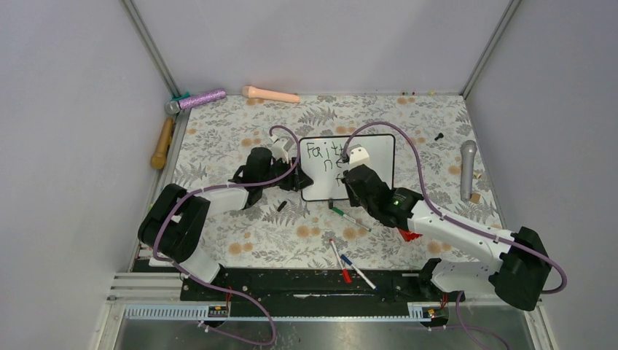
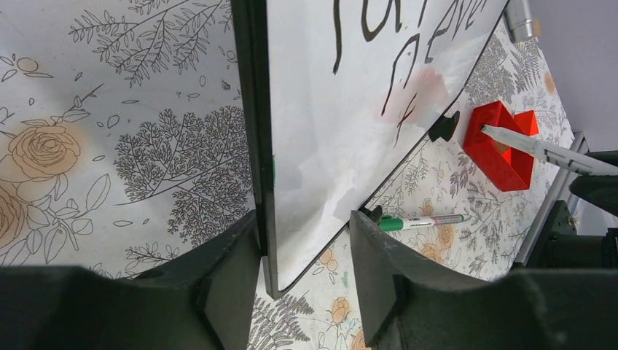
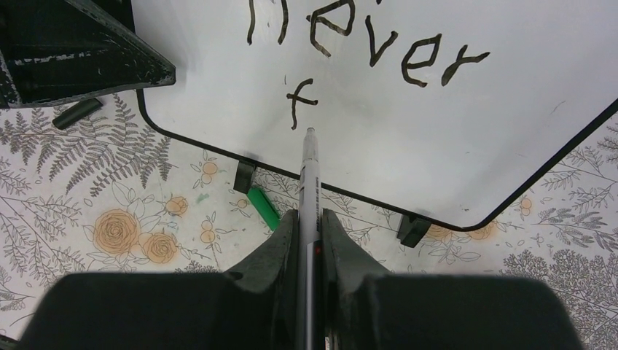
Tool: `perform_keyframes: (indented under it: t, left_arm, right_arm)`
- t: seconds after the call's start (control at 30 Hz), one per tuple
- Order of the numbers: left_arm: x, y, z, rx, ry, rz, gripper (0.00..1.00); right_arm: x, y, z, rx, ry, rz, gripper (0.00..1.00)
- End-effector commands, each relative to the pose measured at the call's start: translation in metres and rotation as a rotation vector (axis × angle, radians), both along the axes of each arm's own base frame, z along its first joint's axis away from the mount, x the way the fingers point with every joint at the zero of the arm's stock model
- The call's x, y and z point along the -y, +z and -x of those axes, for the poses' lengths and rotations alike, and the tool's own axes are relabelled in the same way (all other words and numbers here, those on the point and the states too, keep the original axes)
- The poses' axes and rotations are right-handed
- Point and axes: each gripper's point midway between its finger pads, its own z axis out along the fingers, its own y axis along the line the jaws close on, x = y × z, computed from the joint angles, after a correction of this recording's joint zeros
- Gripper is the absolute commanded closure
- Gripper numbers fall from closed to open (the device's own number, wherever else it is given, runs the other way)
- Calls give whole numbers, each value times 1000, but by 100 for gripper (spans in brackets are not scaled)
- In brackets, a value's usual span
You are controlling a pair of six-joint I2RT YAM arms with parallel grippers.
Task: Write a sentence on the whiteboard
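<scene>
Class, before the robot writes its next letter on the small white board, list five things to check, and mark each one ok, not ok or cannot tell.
1. Right gripper shut on the slim white marker pen: ok.
2. Pen tip placed by the handwritten black "f" on the glossy white, black-framed whiteboard: ok, just below it.
3. Tip touching the surface: cannot tell.
4. Bare space to the right of the "f" for more letters: ok.
5. Left gripper clamping the whiteboard's edge: cannot tell; its fingers straddle that edge.
</scene>
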Motion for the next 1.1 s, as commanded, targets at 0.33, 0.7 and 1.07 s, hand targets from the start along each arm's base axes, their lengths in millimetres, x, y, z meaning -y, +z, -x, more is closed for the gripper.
perform_keyframes:
  t: [0.33, 0.7, 1.07]
  left_arm:
    - [8, 13, -5, 35, -30, 26, 59]
    - [6, 13, -5, 40, -23, 24, 62]
    - [5, 15, -6, 50, -14, 18, 64]
  right_arm:
    - [-11, -1, -18, 9, -33, 29, 100]
    - [0, -4, -21, 20, -95, 63, 100]
    - [-4, -3, -27, 25, -99, 84, 100]
